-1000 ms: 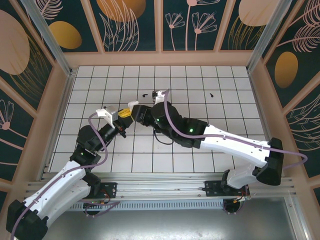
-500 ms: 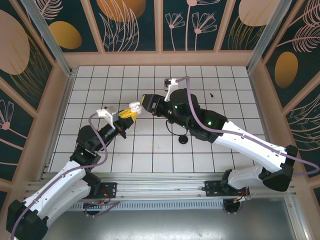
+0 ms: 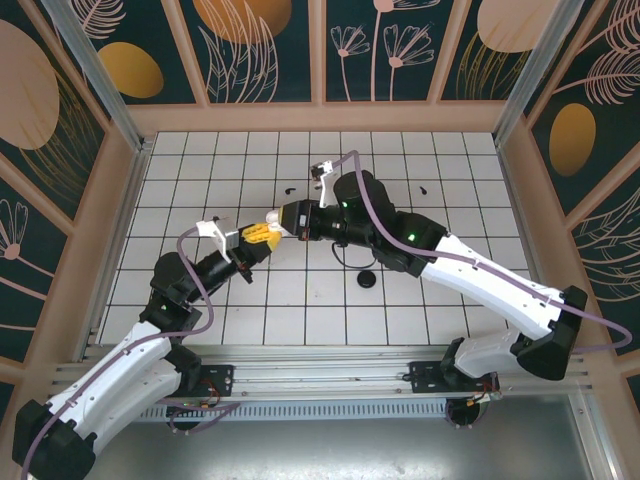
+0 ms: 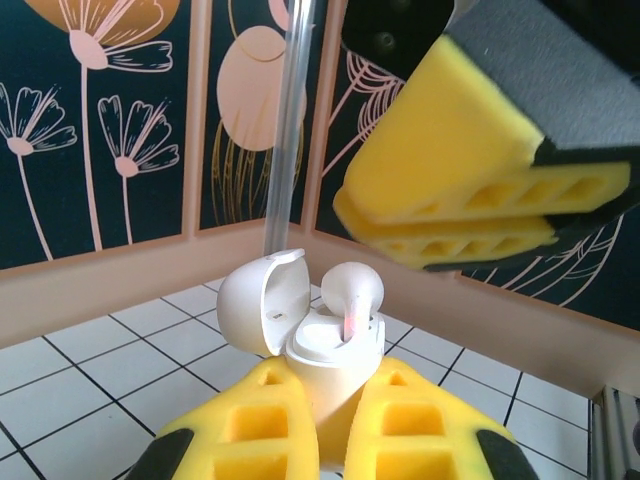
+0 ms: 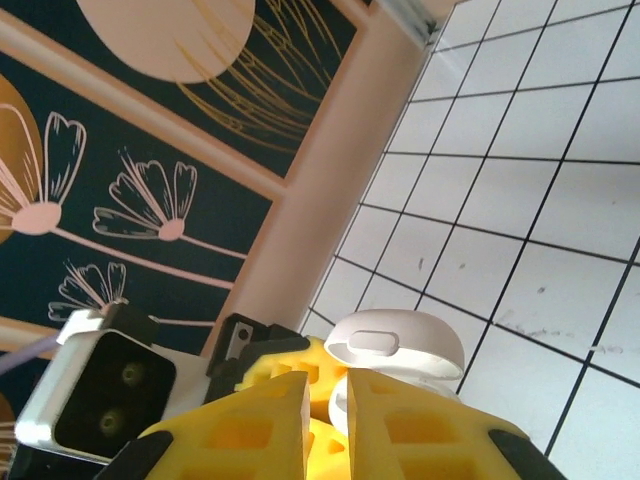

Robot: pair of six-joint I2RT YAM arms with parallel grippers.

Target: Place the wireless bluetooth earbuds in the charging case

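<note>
Here the left hand (image 4: pixel 318 420) clamps the open charging case (image 4: pixel 330 365), a white earbud (image 4: pixel 352 292) standing proud; the right hand (image 4: pixel 370 208), nearly closed, apparently empty, should press it home

Both arms stretched inward, tools nearly tip to tip. Left tool (image 3: pixel 262 236) clamped the case (image 4: pixel 327 358); right tool (image 3: pixel 284 219), pads slightly apart, hovered just above it.

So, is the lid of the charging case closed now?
No, the lid of the white charging case is flipped open, and a white earbud stands upright in the case.
</note>
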